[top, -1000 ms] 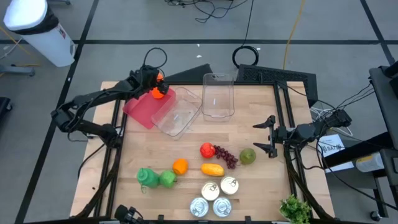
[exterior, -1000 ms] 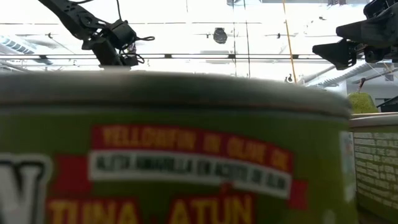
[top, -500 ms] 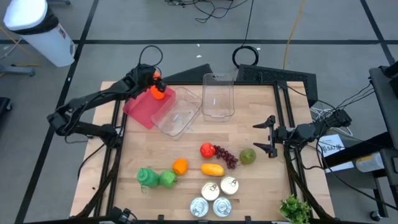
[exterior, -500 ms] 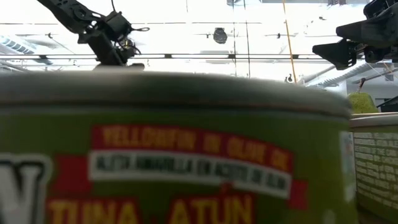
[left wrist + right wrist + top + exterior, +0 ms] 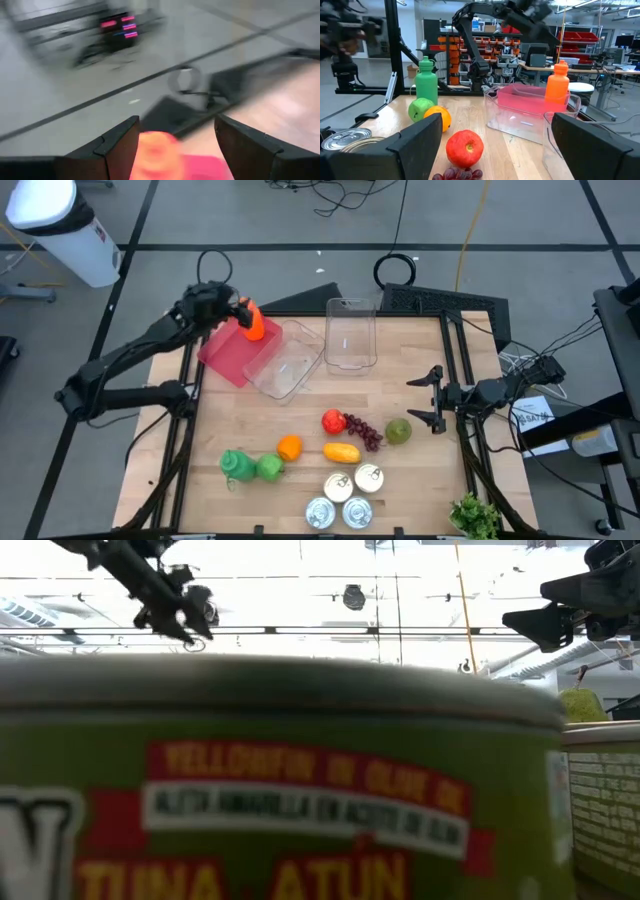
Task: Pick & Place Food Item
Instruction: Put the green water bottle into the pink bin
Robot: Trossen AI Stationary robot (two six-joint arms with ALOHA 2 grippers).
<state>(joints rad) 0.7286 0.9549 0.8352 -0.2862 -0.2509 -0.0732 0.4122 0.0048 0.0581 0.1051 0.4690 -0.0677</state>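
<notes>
An orange bottle (image 5: 253,323) stands upright on a pink tray (image 5: 232,352) at the table's far left; it also shows in the right wrist view (image 5: 557,83). My left gripper (image 5: 236,304) is open just left of the bottle's top. In the left wrist view the blurred bottle (image 5: 157,150) lies between the open fingers (image 5: 177,121) and a little ahead of them. My right gripper (image 5: 430,400) is open and empty at the right, above the table near a green pear (image 5: 398,430).
Two clear tubs (image 5: 290,362) (image 5: 350,333) stand beside the pink tray. At mid-table lie a red apple (image 5: 333,421), grapes (image 5: 364,433), a yellow fruit (image 5: 342,452), an orange (image 5: 289,447), a green bottle (image 5: 236,464) and a green apple (image 5: 269,467). Several cans (image 5: 340,485) sit at the near edge; lettuce (image 5: 475,515) is near right.
My left gripper has drawn back from the orange bottle toward the table's left edge and risen a little. The bottle stays standing on the pink tray. My right arm has kept still.
</notes>
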